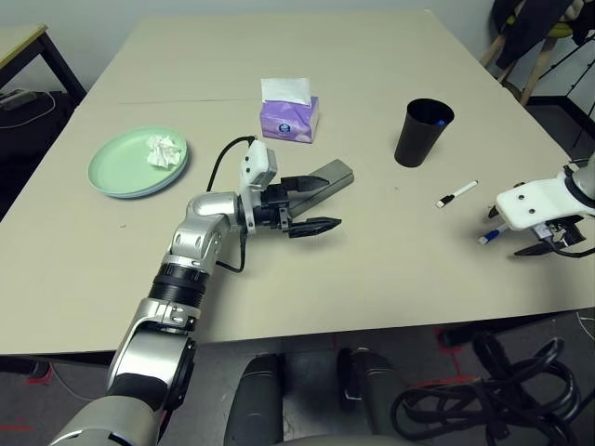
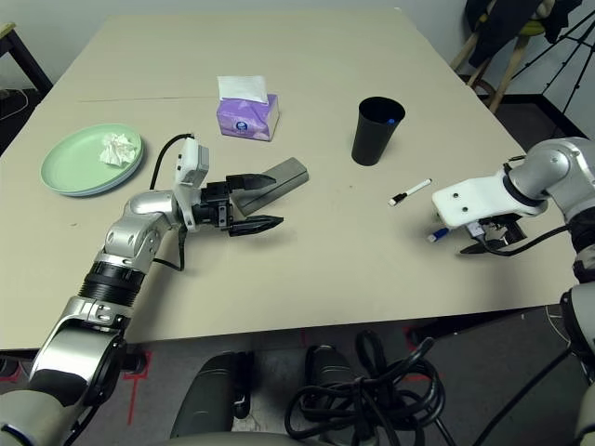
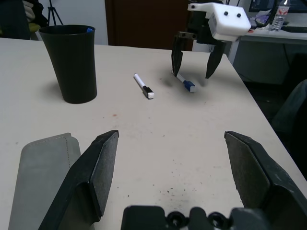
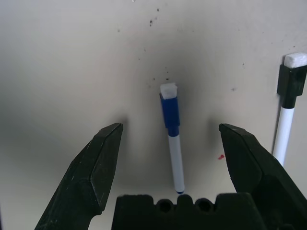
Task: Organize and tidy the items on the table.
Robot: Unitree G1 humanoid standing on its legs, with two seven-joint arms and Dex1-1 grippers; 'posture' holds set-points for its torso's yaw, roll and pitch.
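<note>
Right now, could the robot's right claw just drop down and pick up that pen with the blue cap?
Probably yes. The right claw points down over the blue-capped pen, open, with a finger either side and bare table around it. The black-capped pen lies off to one side, seemingly clear.

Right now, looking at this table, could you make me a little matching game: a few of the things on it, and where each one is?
Things:
1. crumpled tissue
2. blue-capped pen
3. grey glasses case
4. black cup

Places:
A. right beside the left gripper
B. standing near the black-capped pen
C. on the green plate
D. on the table beneath the open right gripper

Pairs: 1-C, 2-D, 3-A, 4-B
</note>
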